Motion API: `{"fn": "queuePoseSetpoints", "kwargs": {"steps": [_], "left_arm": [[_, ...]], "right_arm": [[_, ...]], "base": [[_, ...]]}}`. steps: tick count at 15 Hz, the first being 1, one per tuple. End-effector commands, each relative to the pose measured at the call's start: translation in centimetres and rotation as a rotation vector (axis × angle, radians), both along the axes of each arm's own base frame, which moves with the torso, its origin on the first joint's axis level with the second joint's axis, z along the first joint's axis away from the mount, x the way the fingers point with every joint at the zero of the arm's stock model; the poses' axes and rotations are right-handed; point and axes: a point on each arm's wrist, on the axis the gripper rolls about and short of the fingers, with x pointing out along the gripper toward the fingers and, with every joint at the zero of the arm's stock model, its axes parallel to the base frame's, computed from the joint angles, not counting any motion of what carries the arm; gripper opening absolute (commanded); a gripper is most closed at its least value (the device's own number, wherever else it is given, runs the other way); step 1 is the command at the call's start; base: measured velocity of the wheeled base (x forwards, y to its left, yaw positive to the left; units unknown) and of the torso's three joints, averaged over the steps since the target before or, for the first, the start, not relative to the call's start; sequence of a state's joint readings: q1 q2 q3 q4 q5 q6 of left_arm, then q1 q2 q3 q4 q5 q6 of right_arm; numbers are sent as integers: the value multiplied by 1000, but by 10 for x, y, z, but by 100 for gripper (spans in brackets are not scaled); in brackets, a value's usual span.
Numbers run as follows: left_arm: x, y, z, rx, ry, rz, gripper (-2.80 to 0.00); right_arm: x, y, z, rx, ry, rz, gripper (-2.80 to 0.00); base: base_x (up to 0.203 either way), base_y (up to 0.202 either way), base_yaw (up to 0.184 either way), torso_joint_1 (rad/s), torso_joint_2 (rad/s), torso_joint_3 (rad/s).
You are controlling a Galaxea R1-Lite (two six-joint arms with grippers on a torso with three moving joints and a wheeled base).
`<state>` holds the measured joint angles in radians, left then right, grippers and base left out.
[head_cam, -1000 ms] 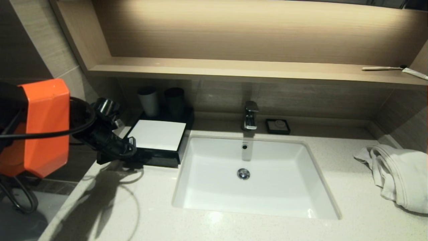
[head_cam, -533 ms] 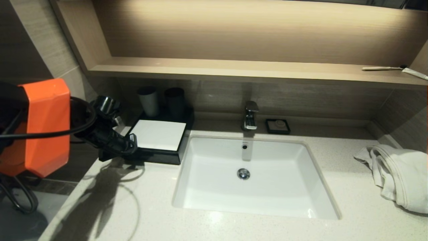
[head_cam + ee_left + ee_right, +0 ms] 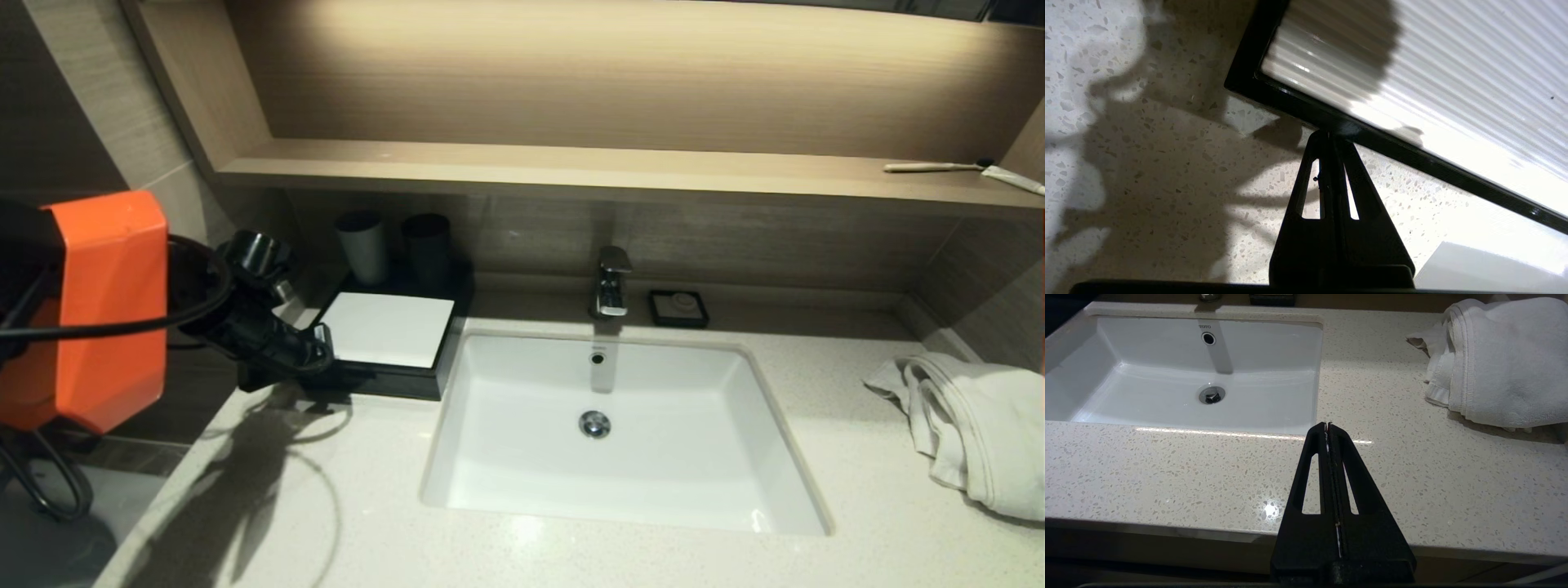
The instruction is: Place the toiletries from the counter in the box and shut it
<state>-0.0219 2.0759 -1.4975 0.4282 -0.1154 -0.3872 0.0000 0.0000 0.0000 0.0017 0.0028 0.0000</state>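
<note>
1. Pressing its closed fingertips against the black box (image 3: 384,347) rim, the left gripper (image 3: 1329,136) sits at the counter's left end.
2. Its ribbed white lid (image 3: 1453,81) looks rigid, light, probably slippery; edges suit gripping.
3. Right gripper (image 3: 1328,426) hovers shut, idle.

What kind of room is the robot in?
Most likely a bathroom, maybe in a hotel. There's a white sink with a shiny faucet, a folded white towel on the counter, and a toothbrush up on the shelf.
</note>
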Motion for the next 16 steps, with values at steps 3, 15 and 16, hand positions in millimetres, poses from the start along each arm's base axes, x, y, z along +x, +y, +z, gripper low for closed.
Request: {"fn": "queuePoseSetpoints", "kwargs": {"steps": [3,15,16], "left_arm": [[-25,-8,8,2,27,-22,-280],[-134,-10,67,45,-119,-50,-280],[-139,-9,66,70,-127,-36,-280]], "right_arm": [[0,0,0,0,0,0,-280],[0,0,0,0,0,0,-280],[0,0,0,0,0,0,-280]], "base": [[0,0,0,0,0,0],[0,0,0,0,0,0],[0,0,0,0,0,0]]}}
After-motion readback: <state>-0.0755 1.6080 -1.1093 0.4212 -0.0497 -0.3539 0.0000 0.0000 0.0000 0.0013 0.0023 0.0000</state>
